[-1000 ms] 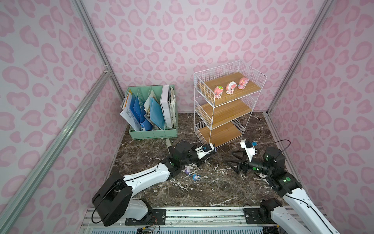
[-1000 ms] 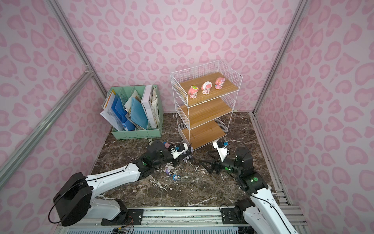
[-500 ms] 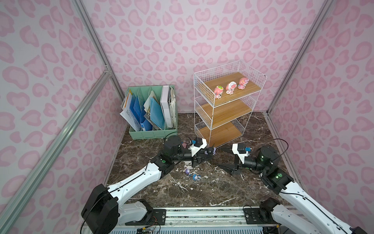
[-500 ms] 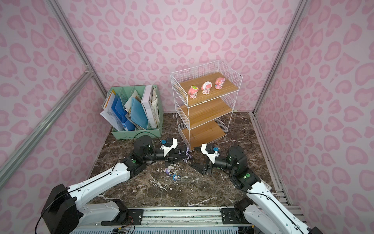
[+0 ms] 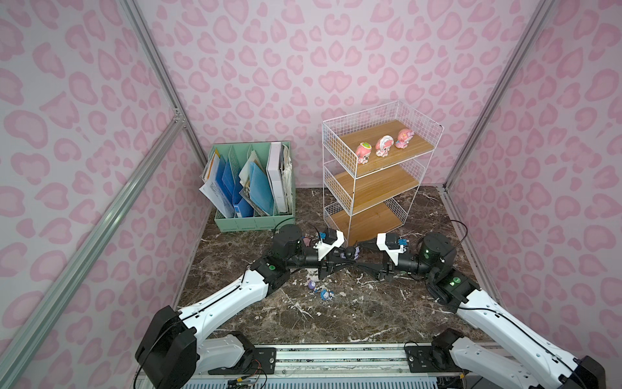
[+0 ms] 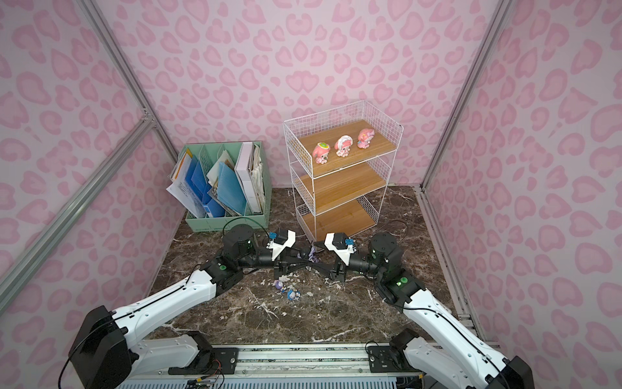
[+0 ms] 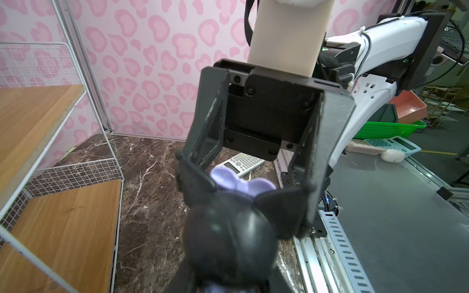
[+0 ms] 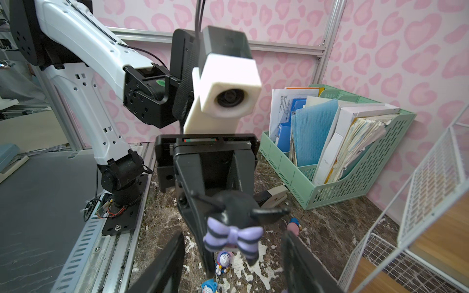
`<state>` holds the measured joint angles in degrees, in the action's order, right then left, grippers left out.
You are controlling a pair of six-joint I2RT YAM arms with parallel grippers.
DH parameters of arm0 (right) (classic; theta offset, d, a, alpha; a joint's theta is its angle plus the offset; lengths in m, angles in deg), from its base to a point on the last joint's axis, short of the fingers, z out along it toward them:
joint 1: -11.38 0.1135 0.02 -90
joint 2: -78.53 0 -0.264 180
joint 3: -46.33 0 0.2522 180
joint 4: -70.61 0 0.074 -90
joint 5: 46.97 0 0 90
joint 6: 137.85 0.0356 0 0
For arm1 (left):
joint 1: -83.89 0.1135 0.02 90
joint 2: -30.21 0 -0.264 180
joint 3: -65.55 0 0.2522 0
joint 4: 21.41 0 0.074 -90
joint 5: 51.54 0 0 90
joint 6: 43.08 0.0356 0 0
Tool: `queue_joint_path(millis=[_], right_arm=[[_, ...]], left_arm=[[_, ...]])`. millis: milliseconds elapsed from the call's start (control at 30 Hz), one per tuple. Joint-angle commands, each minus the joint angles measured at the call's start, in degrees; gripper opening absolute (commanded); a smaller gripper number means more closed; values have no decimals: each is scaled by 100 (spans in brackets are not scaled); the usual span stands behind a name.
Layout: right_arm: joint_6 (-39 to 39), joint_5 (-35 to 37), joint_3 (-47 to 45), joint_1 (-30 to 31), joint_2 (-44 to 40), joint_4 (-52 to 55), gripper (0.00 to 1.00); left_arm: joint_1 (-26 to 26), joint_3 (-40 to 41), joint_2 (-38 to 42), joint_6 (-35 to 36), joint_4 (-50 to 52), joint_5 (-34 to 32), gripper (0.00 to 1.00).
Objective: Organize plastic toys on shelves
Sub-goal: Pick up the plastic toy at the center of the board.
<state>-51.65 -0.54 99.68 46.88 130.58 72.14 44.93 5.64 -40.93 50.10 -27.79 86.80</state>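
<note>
Handover above the counter (image 5: 336,316), just in front of the shelves (image 5: 380,190). My left end effector (image 5: 341,257) pinches the black figurine (image 7: 228,236) low on its body, with the purple bow facing my other arm. My right end effector (image 7: 247,184) is spread, one finger on each side of the figurine's head. I cannot tell whether either finger touches an ear. Three pink figurines (image 5: 383,146) stand on the top board, and the two lower boards show no toy. Tiny toys (image 5: 324,294) lie on the counter beneath the handover.

Hazards, as I judge them:
- If my left lets go before my right has a firm hold, the figurine drops among the tiny toys.
- If my right closes on the thin pointed ears or the bow rather than the round head, the toy may twist or slip out.
- With both sets of fingers crowded around one small toy, they may strike each other.
</note>
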Motion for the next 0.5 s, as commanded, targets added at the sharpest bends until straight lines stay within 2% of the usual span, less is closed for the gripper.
queue_joint_path(millis=[0,367,467], right_arm=[[176,91,-3,38,-20,-288,62],[641,324,-193,83,22,-695,50],[834,305,-269,88,11,-890,50]], left_arm=[[9,-48,-25,-50,-138,44,13],[5,-26,-40,-116,-257,-8,13],[4,-26,-50,-125,-270,-17,14]])
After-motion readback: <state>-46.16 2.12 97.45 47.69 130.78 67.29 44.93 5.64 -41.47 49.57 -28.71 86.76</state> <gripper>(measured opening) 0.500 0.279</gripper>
